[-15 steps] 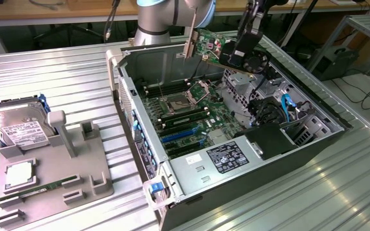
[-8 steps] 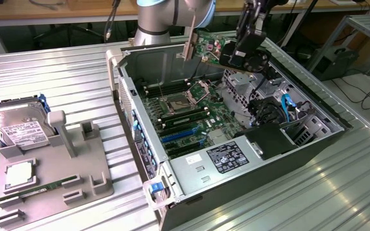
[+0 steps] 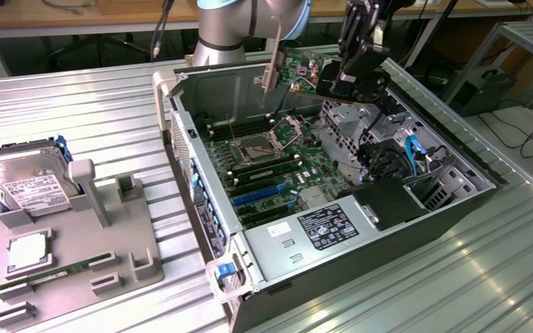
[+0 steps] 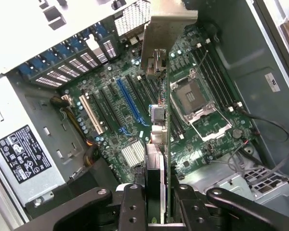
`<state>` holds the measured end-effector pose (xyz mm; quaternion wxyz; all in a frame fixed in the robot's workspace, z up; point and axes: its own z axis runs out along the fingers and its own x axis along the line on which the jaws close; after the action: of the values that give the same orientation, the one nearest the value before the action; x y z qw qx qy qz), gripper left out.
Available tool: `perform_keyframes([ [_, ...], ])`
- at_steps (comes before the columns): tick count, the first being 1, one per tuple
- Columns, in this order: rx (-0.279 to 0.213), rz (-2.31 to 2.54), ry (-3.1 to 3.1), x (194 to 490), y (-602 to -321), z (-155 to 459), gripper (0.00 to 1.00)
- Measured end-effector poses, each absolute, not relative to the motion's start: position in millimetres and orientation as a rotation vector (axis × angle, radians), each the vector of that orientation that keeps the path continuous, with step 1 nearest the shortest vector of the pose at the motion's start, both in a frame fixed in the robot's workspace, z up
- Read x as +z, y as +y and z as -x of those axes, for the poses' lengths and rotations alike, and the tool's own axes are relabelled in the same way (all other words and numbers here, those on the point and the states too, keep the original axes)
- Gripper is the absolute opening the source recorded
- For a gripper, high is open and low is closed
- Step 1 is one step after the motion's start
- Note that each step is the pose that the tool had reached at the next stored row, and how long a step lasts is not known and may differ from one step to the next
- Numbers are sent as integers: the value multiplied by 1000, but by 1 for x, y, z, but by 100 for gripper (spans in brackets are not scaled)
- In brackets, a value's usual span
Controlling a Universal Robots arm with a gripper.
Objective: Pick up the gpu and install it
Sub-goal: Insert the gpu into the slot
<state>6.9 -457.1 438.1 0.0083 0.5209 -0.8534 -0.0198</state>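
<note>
The gpu [image 3: 296, 71] hangs in the air above the open computer case [image 3: 192, 159], green circuit-board side toward the exterior view, its silver bracket [image 3: 271, 66] pointing down at the exterior view's left end. My gripper [image 3: 341, 82] is shut on the card's other end. In the wrist view the gpu [image 4: 159, 144] appears edge-on between my two black fingers [image 4: 132, 207], with its bracket [image 4: 166, 41] farthest from the camera. Below it lies the motherboard [image 4: 111, 110] with a long blue slot [image 4: 130, 103]. The card is well above the board and touches nothing.
A grey holder tray [image 3: 109, 257] at the exterior view's left carries a silver hard drive [image 3: 30, 184], a processor chip [image 3: 28, 251] and a green memory stick [image 3: 53, 274]. Inside the case sit the power supply [image 3: 327, 225], blue and black cables [image 3: 405, 156] and the CPU socket [image 4: 192, 96].
</note>
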Motion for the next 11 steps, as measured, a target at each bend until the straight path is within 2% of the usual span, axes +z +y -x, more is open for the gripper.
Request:
perform_keyframes([
  [11,-59,-1861,-2506,438,-457,-7,28],
])
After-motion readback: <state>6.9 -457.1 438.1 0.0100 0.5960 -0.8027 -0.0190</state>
